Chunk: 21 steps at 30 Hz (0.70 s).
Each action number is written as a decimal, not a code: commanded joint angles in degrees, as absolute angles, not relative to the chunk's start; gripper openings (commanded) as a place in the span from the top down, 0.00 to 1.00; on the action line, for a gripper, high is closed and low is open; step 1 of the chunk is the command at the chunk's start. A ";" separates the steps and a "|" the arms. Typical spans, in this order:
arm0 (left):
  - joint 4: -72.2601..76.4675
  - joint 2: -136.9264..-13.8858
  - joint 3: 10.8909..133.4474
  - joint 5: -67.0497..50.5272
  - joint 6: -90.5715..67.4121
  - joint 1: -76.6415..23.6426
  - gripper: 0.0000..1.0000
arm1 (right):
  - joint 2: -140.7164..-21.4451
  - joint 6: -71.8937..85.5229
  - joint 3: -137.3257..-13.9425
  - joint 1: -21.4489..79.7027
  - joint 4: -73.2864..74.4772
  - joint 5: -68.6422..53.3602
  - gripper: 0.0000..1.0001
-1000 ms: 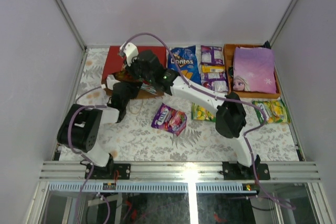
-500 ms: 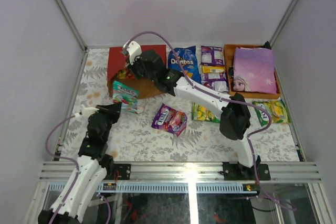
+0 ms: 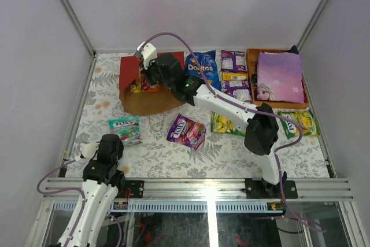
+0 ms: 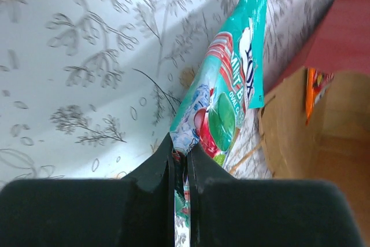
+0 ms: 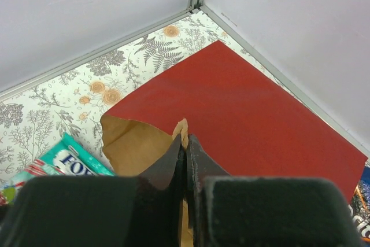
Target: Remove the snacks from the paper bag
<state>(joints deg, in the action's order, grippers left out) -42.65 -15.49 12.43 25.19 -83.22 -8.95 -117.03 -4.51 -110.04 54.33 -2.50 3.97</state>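
Observation:
The paper bag (image 3: pixel 129 69) lies on its side at the back left, red outside, its brown mouth facing the near edge. An orange-red packet (image 3: pixel 144 87) shows inside it. My right gripper (image 3: pixel 152 77) is shut on the bag's brown paper edge at the upper rim and holds the mouth open. My left gripper (image 3: pixel 114 141) is shut on the near end of a teal packet (image 3: pixel 125 129), which lies on the table in front of the bag. The wrist view shows the teal packet (image 4: pixel 222 102) pinched between the fingers, with the bag (image 4: pixel 341 44) beyond it.
The blue Doritos bag (image 3: pixel 204 67) and several purple and yellow packs (image 3: pixel 234 76) lie at the back centre. A purple packet (image 3: pixel 186 130) and yellow-green packets (image 3: pixel 224 124) lie mid-table. An orange tray (image 3: pixel 252 79) holds the lilac princess item (image 3: pixel 279 76).
My left arm has drawn back toward the near left corner, dragging the teal packet from the bag's mouth out onto the table. My right gripper has stayed at the bag's rim.

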 commanded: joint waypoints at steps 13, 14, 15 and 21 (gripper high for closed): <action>-53.10 -28.20 24.90 46.84 -95.78 -9.05 0.87 | -116.16 -3.21 -115.74 53.00 -1.50 7.10 1.00; -51.47 -29.09 24.44 46.66 -95.51 -9.04 0.89 | -115.95 -3.19 -115.51 52.98 -1.52 7.13 1.00; -49.69 -29.86 23.62 46.45 -95.08 -8.92 0.91 | -115.79 -3.19 -115.33 52.87 -1.51 7.12 1.00; -35.44 -37.85 22.43 40.62 -92.16 -3.34 1.00 | -114.71 -2.84 -114.36 52.74 -1.28 6.70 1.00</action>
